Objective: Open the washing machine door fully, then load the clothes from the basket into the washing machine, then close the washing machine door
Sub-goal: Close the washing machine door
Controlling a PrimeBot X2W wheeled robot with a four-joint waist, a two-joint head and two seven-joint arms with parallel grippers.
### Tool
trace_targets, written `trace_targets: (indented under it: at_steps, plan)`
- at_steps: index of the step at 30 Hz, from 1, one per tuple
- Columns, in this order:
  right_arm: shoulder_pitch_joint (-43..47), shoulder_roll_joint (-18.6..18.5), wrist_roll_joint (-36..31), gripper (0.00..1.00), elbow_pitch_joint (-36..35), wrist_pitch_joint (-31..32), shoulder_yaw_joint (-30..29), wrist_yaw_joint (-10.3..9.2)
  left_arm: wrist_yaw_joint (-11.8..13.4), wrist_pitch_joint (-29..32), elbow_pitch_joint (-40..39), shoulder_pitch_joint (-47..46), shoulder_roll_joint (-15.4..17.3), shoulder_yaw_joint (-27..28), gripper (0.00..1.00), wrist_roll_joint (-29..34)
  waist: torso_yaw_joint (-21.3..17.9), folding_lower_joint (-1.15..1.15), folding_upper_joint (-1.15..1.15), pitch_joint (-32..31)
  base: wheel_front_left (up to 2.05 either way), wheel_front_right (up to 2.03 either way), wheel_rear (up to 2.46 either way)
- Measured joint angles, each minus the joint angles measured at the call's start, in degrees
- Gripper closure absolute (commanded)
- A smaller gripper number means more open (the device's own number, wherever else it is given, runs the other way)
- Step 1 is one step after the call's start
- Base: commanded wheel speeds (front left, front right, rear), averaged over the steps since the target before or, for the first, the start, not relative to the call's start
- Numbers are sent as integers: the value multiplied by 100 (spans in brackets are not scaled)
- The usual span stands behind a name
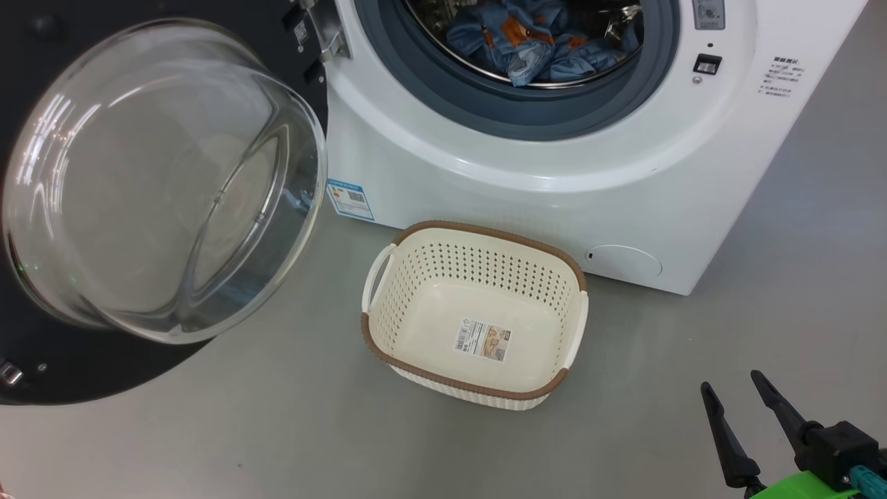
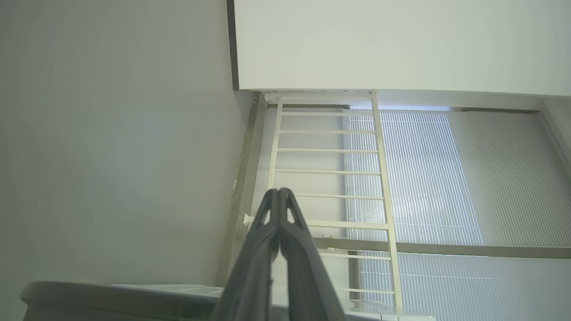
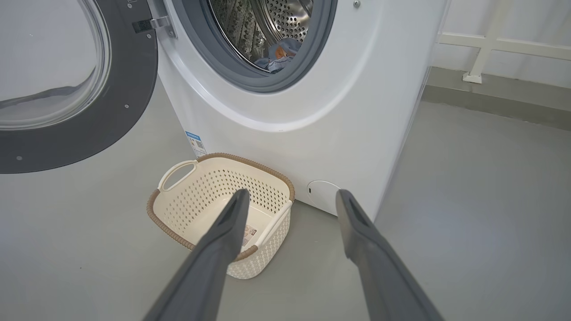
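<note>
At the washing machine (image 1: 554, 208), the washing machine door (image 1: 159, 180) is swung wide from its hinge side. The basket (image 1: 485, 232) is set empty just before its front, and the clothes (image 1: 533, 41) are lodged in its drum (image 3: 285, 18). The right gripper (image 1: 731, 380) is held spread and empty off its front. The left gripper (image 2: 279, 192) is pressed closed on nothing. The door should be pushed at its outer edge until latched, with fabric kept off the gasket (image 1: 485, 104).

A smooth grey floor (image 1: 277, 443) runs to a plain pale wall (image 2: 111, 133), edged by a grey skirting (image 3: 495, 104). A white railed frame (image 2: 325, 150) stands before ribbed blinds (image 2: 428, 178) (daylight glows through them). The light is soft and even.
</note>
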Motion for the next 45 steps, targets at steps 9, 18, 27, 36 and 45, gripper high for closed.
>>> trace_targets:
  at_steps: [9, 18, 27, 36, 45]
  plan:
    - [18, -54, 3, 0, -3, 0, 38, -1, -156, 424, 154, -81, 14, -119, 100, -5, -53, 0, 0, -141, 0, 0, 0]
    - [34, -87, 12, 0, -20, 0, 60, 0, -247, 679, 147, -88, 32, -268, 100, 10, -72, -1, 0, -180, 0, 0, 0]
    - [34, -207, 51, 0, -21, 0, 166, -1, -248, 826, 89, -90, 29, -369, 100, 74, -199, 0, 0, -189, 0, 0, 0]
    - [35, -242, 52, 0, -31, 0, 190, -1, -253, 1076, -167, -58, 147, -370, 100, 107, -366, 0, 0, -196, 0, 0, 0]
    - [43, -250, 52, 0, -43, 0, 171, 0, -299, 1371, -376, 189, 171, -434, 100, 119, -399, 0, 0, -191, 0, 0, 0]
